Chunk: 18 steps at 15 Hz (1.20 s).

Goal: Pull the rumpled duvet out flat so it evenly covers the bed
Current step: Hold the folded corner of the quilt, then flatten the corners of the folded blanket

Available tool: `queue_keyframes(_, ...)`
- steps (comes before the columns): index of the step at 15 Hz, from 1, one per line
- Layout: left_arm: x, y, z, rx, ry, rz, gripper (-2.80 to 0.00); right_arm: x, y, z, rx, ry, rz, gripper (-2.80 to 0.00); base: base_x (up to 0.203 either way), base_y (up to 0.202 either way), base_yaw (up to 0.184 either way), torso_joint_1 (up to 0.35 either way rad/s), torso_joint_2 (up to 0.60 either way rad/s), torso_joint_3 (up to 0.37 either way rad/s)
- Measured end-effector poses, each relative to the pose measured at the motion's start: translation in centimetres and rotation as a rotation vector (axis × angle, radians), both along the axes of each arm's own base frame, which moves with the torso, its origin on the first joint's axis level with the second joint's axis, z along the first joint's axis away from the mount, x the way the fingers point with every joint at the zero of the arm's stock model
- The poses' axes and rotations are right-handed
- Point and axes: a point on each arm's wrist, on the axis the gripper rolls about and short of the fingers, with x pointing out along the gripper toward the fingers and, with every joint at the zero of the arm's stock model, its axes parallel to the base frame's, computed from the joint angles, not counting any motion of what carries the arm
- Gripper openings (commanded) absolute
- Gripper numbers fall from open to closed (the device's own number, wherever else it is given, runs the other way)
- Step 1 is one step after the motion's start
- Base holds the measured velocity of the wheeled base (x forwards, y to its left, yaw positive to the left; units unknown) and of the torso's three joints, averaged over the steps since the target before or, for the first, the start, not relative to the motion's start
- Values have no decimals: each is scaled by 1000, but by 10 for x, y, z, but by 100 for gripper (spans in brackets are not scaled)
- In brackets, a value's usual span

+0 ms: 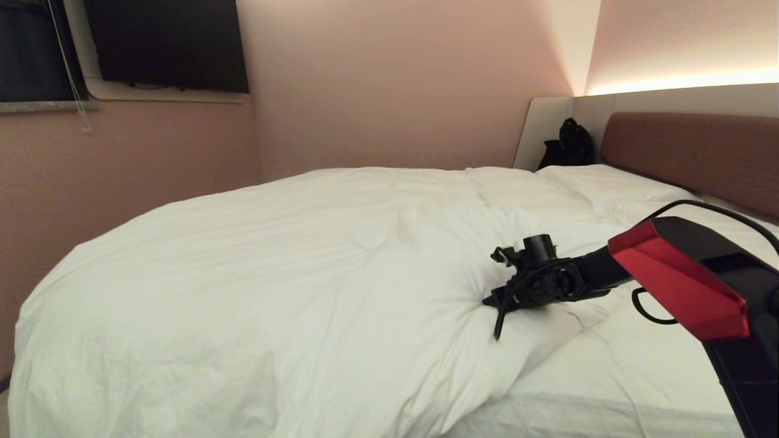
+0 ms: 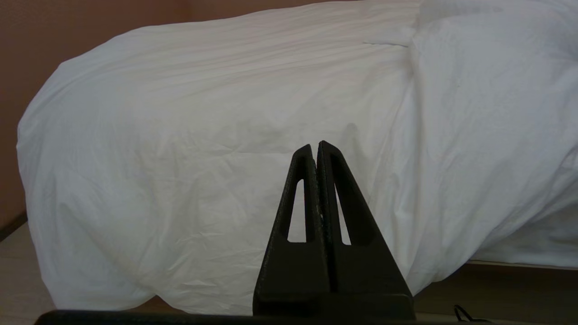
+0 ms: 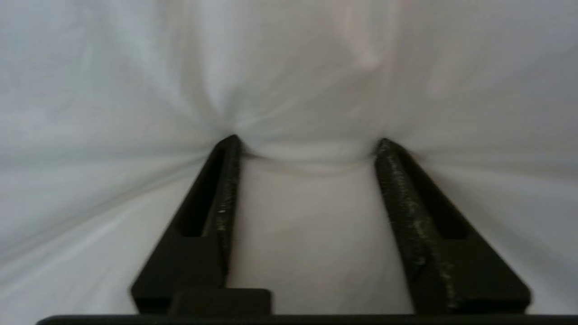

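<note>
I see the duvet point(image 1: 274, 274) lying over most of the bed point(image 1: 608, 389), puffy and full of soft wrinkles. On my left it hangs down over the side of the bed. On the right its edge lies folded back at an angle, and the smooth sheet point(image 1: 639, 365) shows beside it. My right gripper point(image 3: 307, 146) reaches in from the right and presses into the duvet near this folded edge. Its fingers point(image 3: 226, 180) stand apart, and both tips dig into the white cloth, with a ridge of it bunched between them. They are not yet closed on it. My left gripper point(image 2: 316, 149) stays low at the side of the bed, with its fingers pressed together and holding nothing. Behind, pillows point(image 1: 602, 182) lie before the brown headboard point(image 1: 694, 152), and a black bag point(image 1: 569, 146) stands in the corner.
</note>
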Motion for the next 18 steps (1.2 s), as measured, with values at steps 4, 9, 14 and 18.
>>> queue_keyframes(4,0,0,0,0,0,0,-280,-9,-7,18,7,-10,-18,-280,0,0,0,0,0,0)
queue_keyframes(9,0,0,0,0,0,0,-280,-25,-13,53,20,-47,-26,-280,0,0,0,0,0,0)
queue_keyframes(14,0,0,0,0,0,0,-280,-49,-24,89,47,-85,-58,-280,0,0,0,0,0,0)
queue_keyframes(18,0,0,0,0,0,0,-280,-78,-28,116,59,-111,-50,-280,0,0,0,0,0,0)
